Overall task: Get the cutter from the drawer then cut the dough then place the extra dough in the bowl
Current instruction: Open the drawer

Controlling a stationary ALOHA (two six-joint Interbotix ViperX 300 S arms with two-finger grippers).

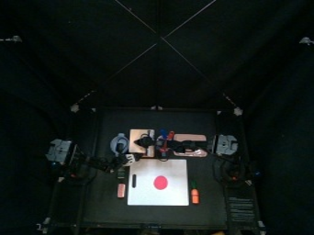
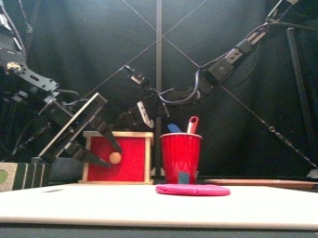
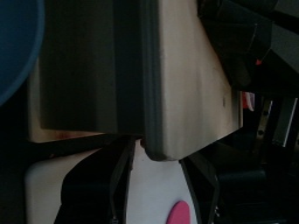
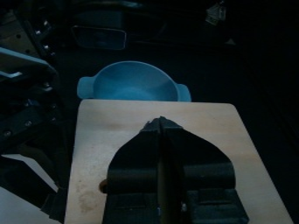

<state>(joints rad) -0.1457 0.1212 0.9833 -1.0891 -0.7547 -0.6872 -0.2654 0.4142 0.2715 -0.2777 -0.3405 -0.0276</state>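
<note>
**When opening the drawer [image 2: 134,165], pull straight and pin the box [image 4: 105,144]**

Caught at the back of the table, behind the white board [image 1: 138,197] and the red dough [image 1: 160,181]: step one, fetching the cutter. No sight of the cutter anywhere, so presumably inside, behind the red front, judged shut. Shows the left gripper [image 3: 152,156] with jaws apart, straddling the front end of the box near the knob [image 2: 115,158]; impossible to tell whether touching it. Shows the right gripper [image 4: 160,127] with jaws together, poised over the wooden top and pointing toward the blue-grey bowl [image 4: 135,83]; contact with the wood not clear.

To do this well: centre the open jaws on the knob before closing, grip firmly, then draw level and straight toward the table's front, never upward. Press down with the closed right tip first, or risk dragging the whole box onto the board. Mind the red cup [image 2: 180,156] just beside the box, with knives [image 2: 184,125] standing in it. Stop pulling once wide enough for lifting the cutter out.
</note>
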